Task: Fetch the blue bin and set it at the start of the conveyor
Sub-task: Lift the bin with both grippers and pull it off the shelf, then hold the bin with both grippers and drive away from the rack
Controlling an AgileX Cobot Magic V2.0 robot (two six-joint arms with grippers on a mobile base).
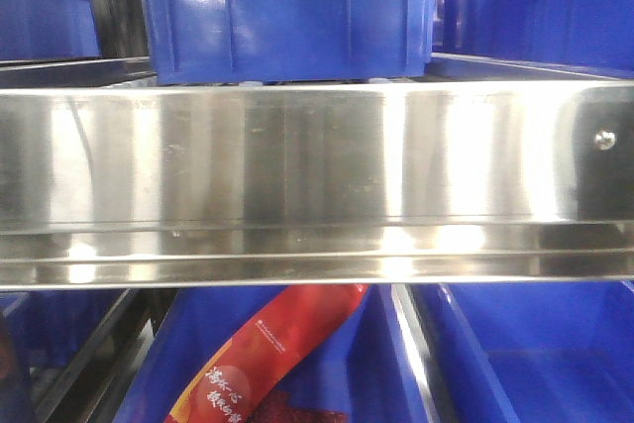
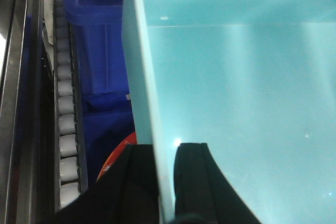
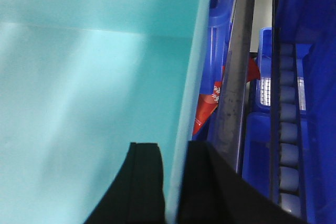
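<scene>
The pale cyan blue bin (image 2: 236, 87) fills the left wrist view, and it also fills the right wrist view (image 3: 89, 77). My left gripper (image 2: 164, 153) is shut on the bin's left wall, one black finger outside and one inside. My right gripper (image 3: 174, 150) is shut on the bin's right wall in the same way. The bin and both grippers are out of the front view. The conveyor start is out of view.
A shiny stainless-steel rail (image 1: 317, 180) spans the front view close up. Dark royal-blue bins (image 1: 287, 12) stand above and below it; one below holds a red packet (image 1: 267, 354). Roller tracks (image 2: 65, 103) run beside the bin (image 3: 286, 129).
</scene>
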